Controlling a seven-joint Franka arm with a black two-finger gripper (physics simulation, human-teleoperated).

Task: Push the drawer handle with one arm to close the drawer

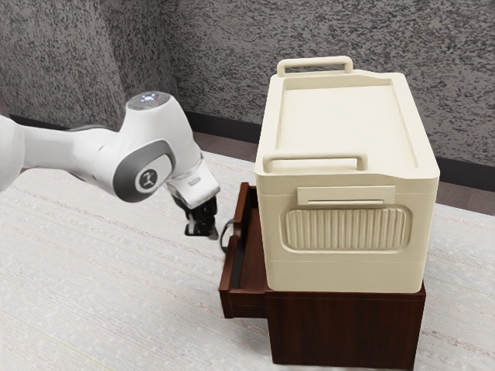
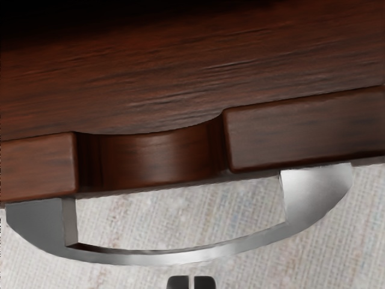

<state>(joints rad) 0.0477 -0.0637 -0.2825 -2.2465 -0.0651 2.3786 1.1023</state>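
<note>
Hand [image 2: 191, 282] shut, empty, just outboard of handle [image 2: 180, 257], apart; handle axis approx perp to reqd push, drwr [image 2: 307, 131] beyond it

Soft light fills the room, seemingly from above: the pale floor [image 1: 100, 286] and the lid of the cream storage box [image 1: 340, 124] look bright, the box's front duller. Up close, the metal handle [image 2: 162, 258] gleams at one end, greyer at the other; the wooden drawer [image 2: 301, 132] recedes into blackness.
</note>
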